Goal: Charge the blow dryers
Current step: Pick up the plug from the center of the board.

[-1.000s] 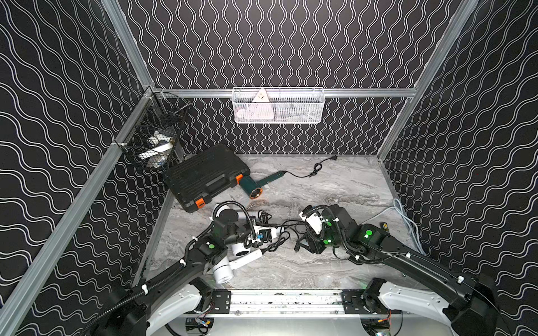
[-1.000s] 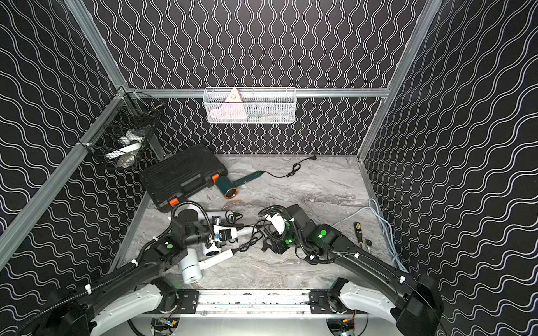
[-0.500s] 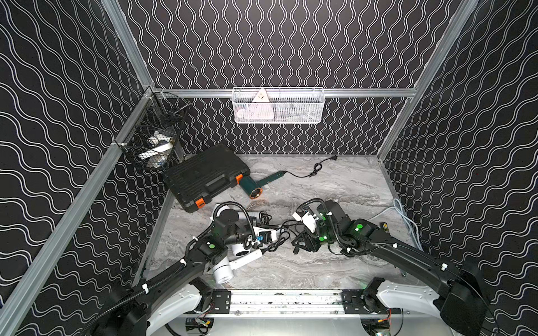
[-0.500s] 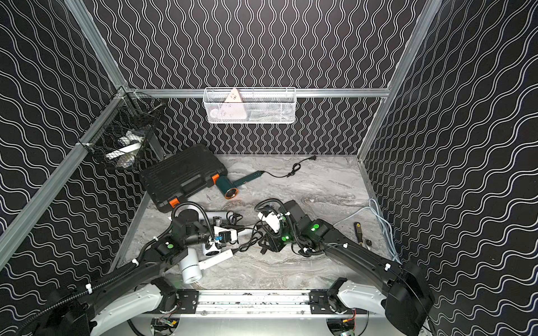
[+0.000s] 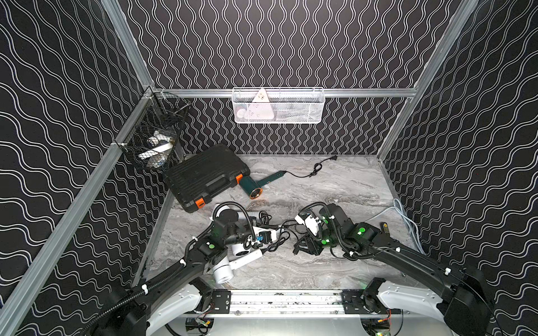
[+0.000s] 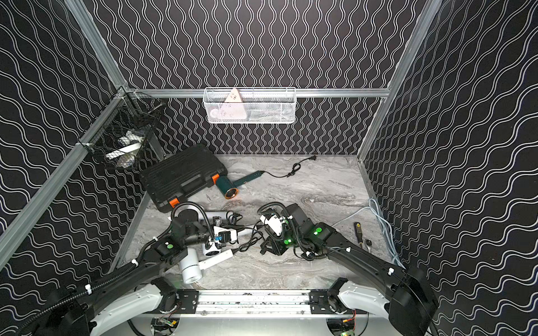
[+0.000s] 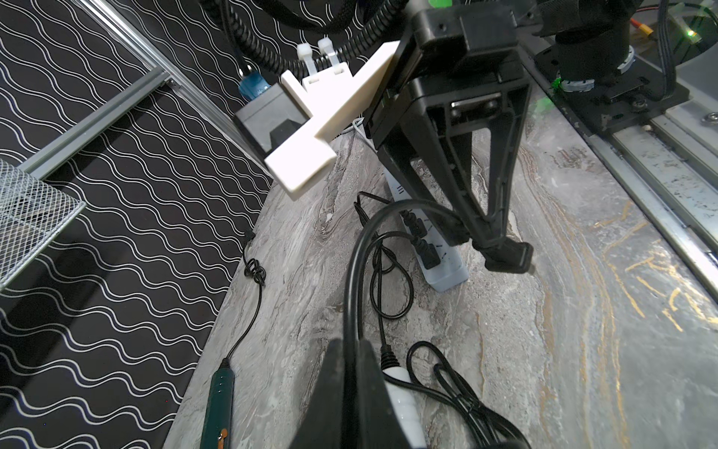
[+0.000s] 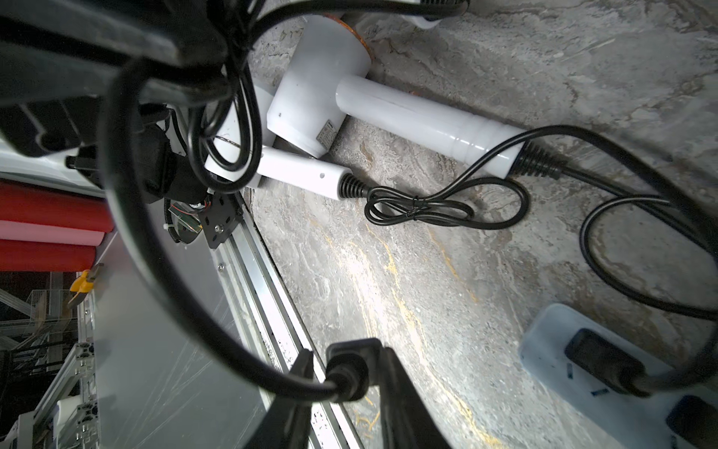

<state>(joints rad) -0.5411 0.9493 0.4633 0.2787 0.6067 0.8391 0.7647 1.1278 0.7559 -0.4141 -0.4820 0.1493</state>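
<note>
Found left gripper (image 7: 349,344) clamped shut on a thick black cord (image 7: 349,272), low centre of the left wrist view. Found right gripper (image 8: 345,352) closing on a black plug (image 8: 347,375), bottom centre of the right wrist view, just beside the near end of the pale blue power strip (image 8: 551,350) and not yet in a socket. Counted two other plugs seated in the strip. Could not see the prongs.

Located the white dryers (image 5: 222,272) heaped at lower centre of a top view, partly under the left arm. Located the dark green dryer (image 5: 252,186) above centre, just beside the black case (image 5: 203,177), with its cord trailing loose toward the upper right, unplugged.

Judged the risks as follows:
- Plug could twist in the narrow pinch, because of cord pull or prongs missing the slots.
- Strip looked loose on the marble, so could slide under a push.
- Seated plugs sat close enough to be knocked by the fingers.
- Cord loop swept close past the right wrist camera, so could snag.
- Tangled cords could drag the dryers.

Also noted a white wire basket (image 5: 278,106) and a black mesh basket (image 5: 151,131) on the walls, and a screwdriver (image 6: 358,229) at the right, all well clear.
</note>
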